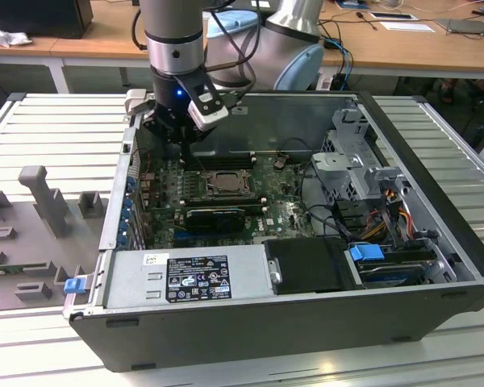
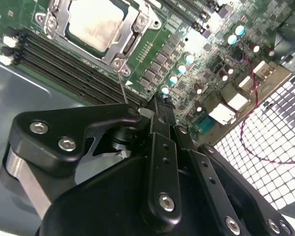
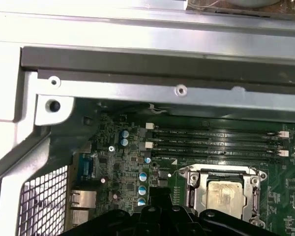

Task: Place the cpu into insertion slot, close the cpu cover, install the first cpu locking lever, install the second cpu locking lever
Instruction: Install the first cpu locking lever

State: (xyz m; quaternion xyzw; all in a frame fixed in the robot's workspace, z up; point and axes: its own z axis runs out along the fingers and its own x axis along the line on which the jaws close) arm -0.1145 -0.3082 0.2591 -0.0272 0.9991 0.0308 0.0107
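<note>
In the second wrist view the gripper (image 2: 157,103) has its jaws pressed together, and I see nothing held between them. The cpu (image 2: 95,23) sits in the upper left of the frame, beyond the tips. It is pale, square and flat in the insertion slot (image 2: 119,48), with the cpu cover (image 2: 131,35) down around it. A thin locking lever (image 2: 122,83) points its long axis from the socket corner toward the tips — its end is just beside them.

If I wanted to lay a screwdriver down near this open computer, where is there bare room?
The ribbed table is bare on the exterior view's right of the case, and left of its far-left corner, behind the grey blocks. On the exterior view's left, grey blocks take much of the room. Inside it is crowded: circuit board, cables, claw.
</note>
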